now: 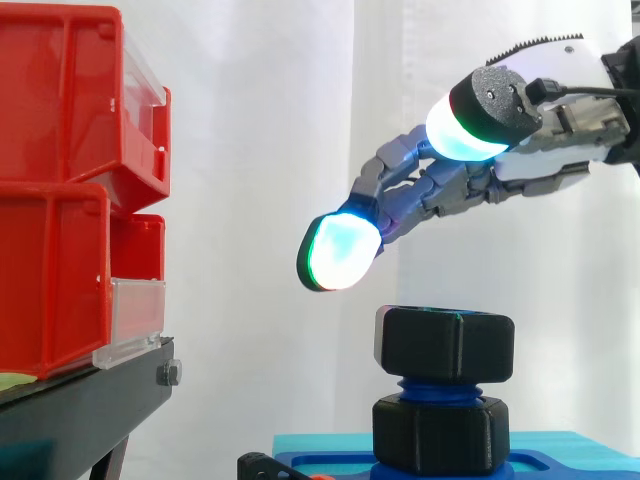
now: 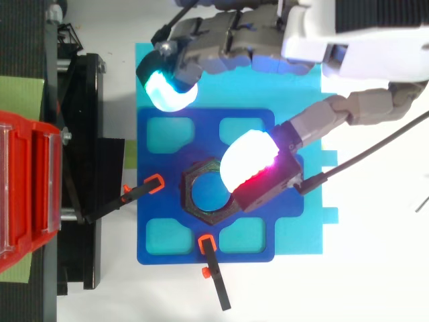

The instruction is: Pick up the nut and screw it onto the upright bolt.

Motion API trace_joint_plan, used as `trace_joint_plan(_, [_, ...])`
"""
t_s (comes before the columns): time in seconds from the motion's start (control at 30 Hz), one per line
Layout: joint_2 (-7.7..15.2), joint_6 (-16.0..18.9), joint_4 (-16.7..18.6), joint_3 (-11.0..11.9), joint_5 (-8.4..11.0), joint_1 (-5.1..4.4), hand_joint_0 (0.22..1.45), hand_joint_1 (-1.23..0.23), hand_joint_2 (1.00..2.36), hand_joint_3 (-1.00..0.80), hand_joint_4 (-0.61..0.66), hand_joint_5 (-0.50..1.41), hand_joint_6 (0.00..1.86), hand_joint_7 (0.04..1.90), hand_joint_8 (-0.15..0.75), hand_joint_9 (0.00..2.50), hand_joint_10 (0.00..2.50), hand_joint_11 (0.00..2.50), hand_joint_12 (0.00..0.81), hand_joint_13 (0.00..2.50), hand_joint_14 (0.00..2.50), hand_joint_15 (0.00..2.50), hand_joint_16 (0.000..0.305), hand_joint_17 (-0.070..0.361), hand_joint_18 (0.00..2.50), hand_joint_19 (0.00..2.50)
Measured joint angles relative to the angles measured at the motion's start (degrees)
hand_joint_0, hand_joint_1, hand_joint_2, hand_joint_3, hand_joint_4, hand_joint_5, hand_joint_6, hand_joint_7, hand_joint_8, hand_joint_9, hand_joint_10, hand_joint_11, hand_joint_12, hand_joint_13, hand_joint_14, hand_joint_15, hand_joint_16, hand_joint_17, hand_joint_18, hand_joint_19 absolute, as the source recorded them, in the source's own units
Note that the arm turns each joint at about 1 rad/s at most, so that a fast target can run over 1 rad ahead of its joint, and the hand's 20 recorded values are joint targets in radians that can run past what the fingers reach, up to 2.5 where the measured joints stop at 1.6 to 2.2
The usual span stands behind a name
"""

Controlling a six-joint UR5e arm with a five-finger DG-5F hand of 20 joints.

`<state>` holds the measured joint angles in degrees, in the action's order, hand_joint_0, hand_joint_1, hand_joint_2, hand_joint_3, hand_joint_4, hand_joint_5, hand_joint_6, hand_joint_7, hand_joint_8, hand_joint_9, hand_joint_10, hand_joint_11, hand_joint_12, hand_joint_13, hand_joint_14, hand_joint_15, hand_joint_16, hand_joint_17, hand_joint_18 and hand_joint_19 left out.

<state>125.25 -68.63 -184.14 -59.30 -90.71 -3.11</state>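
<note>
Two black nuts sit on the blue bolt (image 1: 440, 388); the hand (image 1: 545, 160) hovers above, fingers spread, holding nothing. Likely next: grip nut, rotate.

Two red bins (image 1: 60, 130) sit stacked on the black stand (image 1: 90, 410), with a green sheet (image 2: 23, 100) beneath them and a white curtain (image 1: 260, 150) behind. Just beside the stand lies a cyan board (image 2: 301, 228) carrying a dark blue plate (image 2: 208, 131). One orange-tipped black clamp (image 2: 137, 191) reaches onto the plate from the stand's side, and a second clamp (image 2: 214, 275) sits farther off.
</note>
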Motion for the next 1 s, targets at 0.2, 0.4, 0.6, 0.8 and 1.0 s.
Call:
trace_joint_plan(0.2, [0.00, 2.40, 5.68, -4.06, 0.69, -1.77, 0.44, -0.09, 1.00, -0.50, 0.01, -0.24, 0.50, 0.53, 0.184, 0.14, 0.00, 0.00, 0.329, 0.00, 0.00, 0.00, 0.044, 0.099, 0.00, 0.00])
trace_joint_plan(0.4, [0.00, 5.94, 7.45, -5.03, 1.33, -3.18, 0.45, -0.10, 1.00, -0.50, 0.06, -0.22, 0.50, 0.57, 0.201, 0.20, 0.00, 0.00, 0.322, 0.00, 0.00, 0.00, 0.042, 0.094, 0.00, 0.00])
trace_joint_plan(0.6, [0.01, 7.06, 6.48, -5.10, 1.56, -4.12, 0.46, -0.14, 1.00, -0.50, 0.09, -0.20, 0.50, 0.57, 0.211, 0.28, 0.00, 0.00, 0.312, 0.04, 0.00, 0.00, 0.039, 0.088, 0.00, 0.00])
trace_joint_plan(0.8, [0.02, 7.18, 6.27, -5.12, 1.66, -4.63, 0.47, -0.17, 1.00, -0.50, 0.14, -0.18, 0.50, 0.62, 0.224, 0.34, 0.00, 0.00, 0.305, 0.09, 0.00, 0.00, 0.036, 0.082, 0.00, 0.00])
trace_joint_plan(1.0, [0.03, 7.19, 6.26, -5.49, 1.60, -4.77, 0.48, -0.20, 1.00, -0.50, 0.20, -0.14, 0.50, 0.72, 0.239, 0.43, 0.00, 0.00, 0.287, 0.18, 0.00, 0.00, 0.033, 0.074, 0.00, 0.00])
